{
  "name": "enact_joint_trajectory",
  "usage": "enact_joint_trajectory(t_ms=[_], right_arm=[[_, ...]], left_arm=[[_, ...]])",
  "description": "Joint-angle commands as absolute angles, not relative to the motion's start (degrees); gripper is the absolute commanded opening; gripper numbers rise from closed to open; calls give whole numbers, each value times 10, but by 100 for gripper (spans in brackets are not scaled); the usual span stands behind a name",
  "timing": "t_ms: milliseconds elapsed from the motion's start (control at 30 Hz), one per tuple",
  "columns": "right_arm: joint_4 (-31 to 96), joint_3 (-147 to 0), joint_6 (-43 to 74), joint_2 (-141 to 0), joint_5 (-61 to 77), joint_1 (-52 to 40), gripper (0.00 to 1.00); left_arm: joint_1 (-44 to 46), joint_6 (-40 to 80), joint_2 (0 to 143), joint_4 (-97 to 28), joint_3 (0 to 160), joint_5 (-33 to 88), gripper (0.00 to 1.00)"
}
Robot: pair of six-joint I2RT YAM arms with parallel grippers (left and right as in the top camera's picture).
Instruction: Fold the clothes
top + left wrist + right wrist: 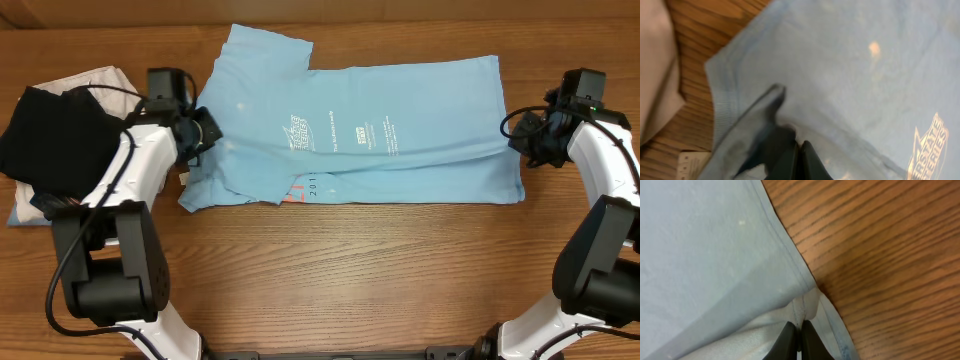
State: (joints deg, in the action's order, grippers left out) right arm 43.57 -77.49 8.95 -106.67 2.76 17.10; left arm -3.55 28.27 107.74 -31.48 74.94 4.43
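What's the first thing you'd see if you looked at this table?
A big light blue T-shirt lies spread across the middle of the wooden table. The left gripper and right gripper each pinch one of its ends. A black garment sits bunched at the far left.

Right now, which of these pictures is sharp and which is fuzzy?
Overhead view: sharp and evenly lit, the print on the T-shirt distinct. Left wrist view: soft and blurred throughout, the left pincer a dark smear nipping the cloth. Right wrist view: the grain of the table fairly crisp, the right pincer at the bottom edge slightly out of focus.
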Motion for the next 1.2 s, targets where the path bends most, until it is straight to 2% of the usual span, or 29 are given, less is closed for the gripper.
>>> enact_joint_trajectory(t_ms=[0, 267, 667, 700, 767, 800, 900, 1000, 1167], right_arm=[[422, -772, 86, -1067, 27, 169, 4], [404, -772, 85, -1067, 27, 169, 4], [386, -772, 85, -1067, 27, 169, 4], [386, -772, 85, -1067, 27, 169, 5], [387, -772, 85, -1067, 27, 169, 17], [388, -772, 85, -1067, 27, 169, 18], [394, -772, 81, -1067, 45, 168, 18], [399, -772, 17, -1067, 103, 152, 15], [406, -772, -58, -1067, 109, 95, 11]], left_arm=[[-50, 317, 1070, -307, 760, 68, 4], [-50, 331, 1070, -298, 760, 88, 4], [-49, 378, 1070, -294, 760, 56, 4], [-48, 380, 1070, -290, 760, 56, 4], [-47, 380, 1070, -284, 760, 58, 4], [-46, 380, 1070, -284, 760, 58, 4], [-45, 380, 1071, -286, 760, 57, 4], [-45, 387, 1072, -297, 759, 55, 4], [-44, 390, 1072, -303, 759, 56, 4]])
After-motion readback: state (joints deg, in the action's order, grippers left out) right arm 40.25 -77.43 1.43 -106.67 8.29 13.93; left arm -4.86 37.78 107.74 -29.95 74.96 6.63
